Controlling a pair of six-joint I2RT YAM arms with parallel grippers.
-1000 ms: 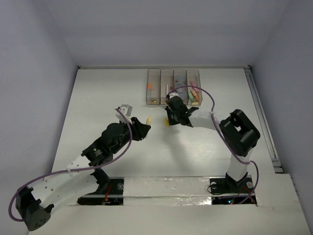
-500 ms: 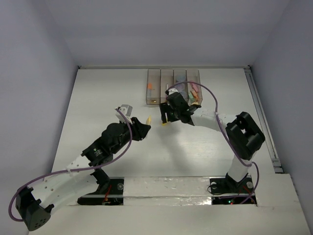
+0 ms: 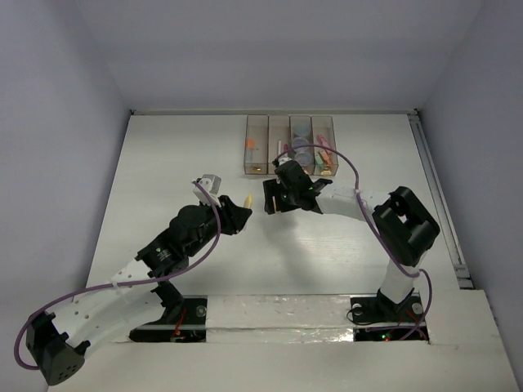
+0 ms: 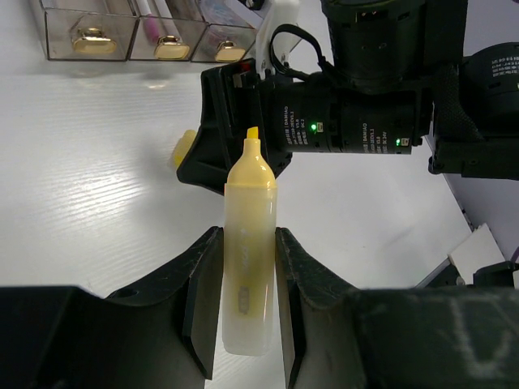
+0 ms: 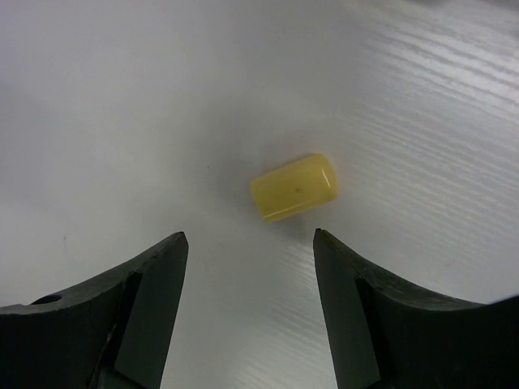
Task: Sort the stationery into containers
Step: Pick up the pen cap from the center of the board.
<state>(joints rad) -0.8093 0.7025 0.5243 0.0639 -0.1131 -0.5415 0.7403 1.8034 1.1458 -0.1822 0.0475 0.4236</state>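
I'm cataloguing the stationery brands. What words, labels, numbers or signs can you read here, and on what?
No text can be read in any view.
yellow highlighter: small dark print on the barrel, too blurred to read.
yellow cap: no marking shows.
bins: no labels show.

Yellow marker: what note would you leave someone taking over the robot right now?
Left tool: shut on the uncapped marker, tip pointing outward.
Right tool: open, hovering over the yellow cap lying loose on the table.
Done: several pieces already in the bins.
Left: probably recap, then bin the marker.
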